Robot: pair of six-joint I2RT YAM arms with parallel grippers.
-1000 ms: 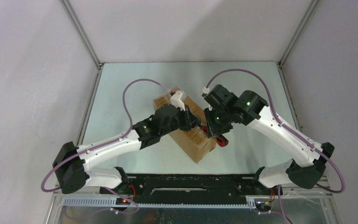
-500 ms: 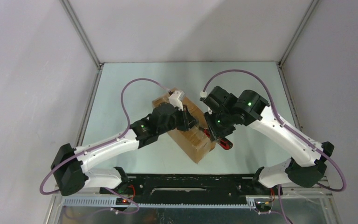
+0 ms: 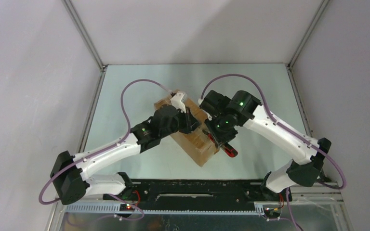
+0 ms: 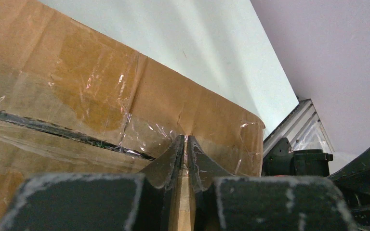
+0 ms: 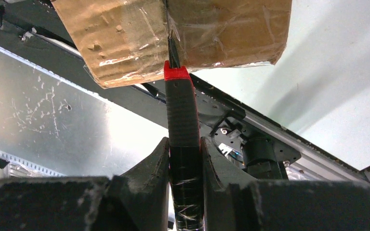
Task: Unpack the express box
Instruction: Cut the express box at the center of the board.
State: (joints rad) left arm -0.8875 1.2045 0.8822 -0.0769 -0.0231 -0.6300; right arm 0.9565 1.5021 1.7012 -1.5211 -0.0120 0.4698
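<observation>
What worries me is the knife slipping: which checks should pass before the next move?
1. Knife held firmly: right gripper is shut on the knife, handle straight between the jaws. Ok.
2. Blade on target: the blade meets the top seam of the express box. Ok.
3. Box steadied: left gripper sits closed on the box top; how hard it presses, cannot tell.
4. Cut path clear: left gripper sits right at the top seam. Not ok if the cut runs that way.
5. Flaps free: clear tape spans the top seam. Not ok.
</observation>
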